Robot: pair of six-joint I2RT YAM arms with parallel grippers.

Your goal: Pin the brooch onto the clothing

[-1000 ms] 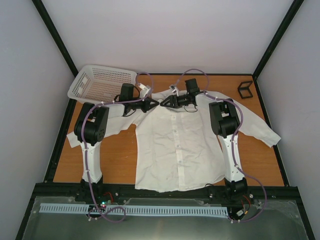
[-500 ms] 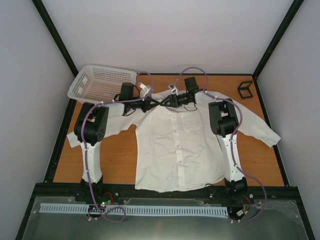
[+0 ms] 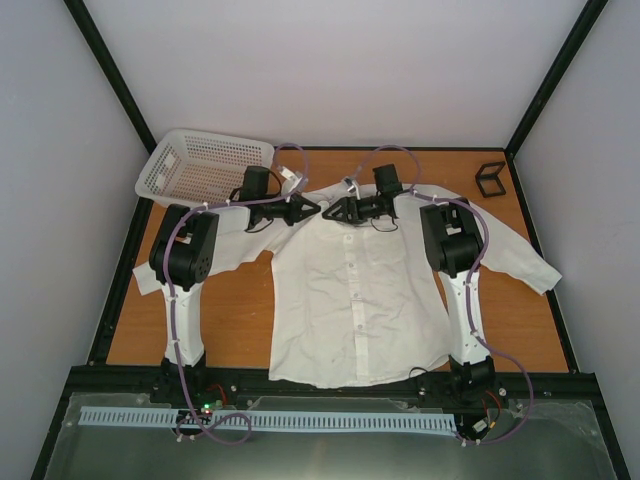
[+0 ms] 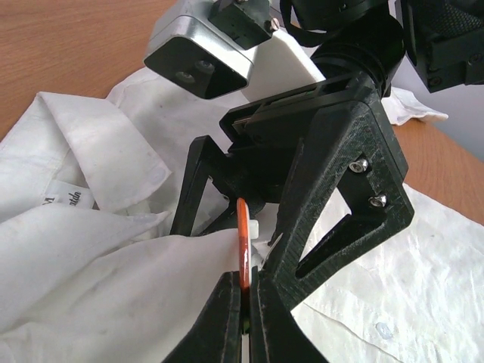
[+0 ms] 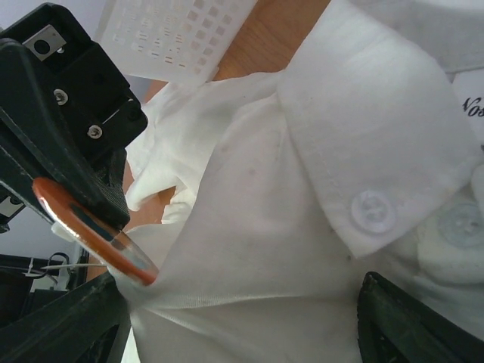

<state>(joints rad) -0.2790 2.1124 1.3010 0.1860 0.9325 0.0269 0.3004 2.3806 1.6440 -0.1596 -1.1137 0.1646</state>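
Note:
The white shirt (image 3: 355, 290) lies flat on the table, collar away from the arms. My left gripper (image 3: 312, 207) is at the collar, shut on the brooch (image 4: 243, 242), an orange-brown disc seen edge-on between its fingertips (image 4: 227, 310). The disc's lower edge presses into a raised fold of shirt (image 4: 91, 280) fabric. My right gripper (image 3: 335, 211) faces it from the right and stands open. In the right wrist view the brooch (image 5: 94, 231) sits at the left against the cloth, and the right gripper (image 5: 242, 333) spreads wide either side of the shirt (image 5: 287, 249) front below a collar button (image 5: 374, 212).
A white perforated basket (image 3: 205, 165) stands at the back left, close behind the left arm. A small black open-frame cube (image 3: 490, 178) sits at the back right corner. The shirt's sleeves spread across the wooden table (image 3: 230, 310) to both sides.
My right gripper has opened wider and drawn back a little to the right from the left gripper. The left gripper stays shut on the brooch in the same place.

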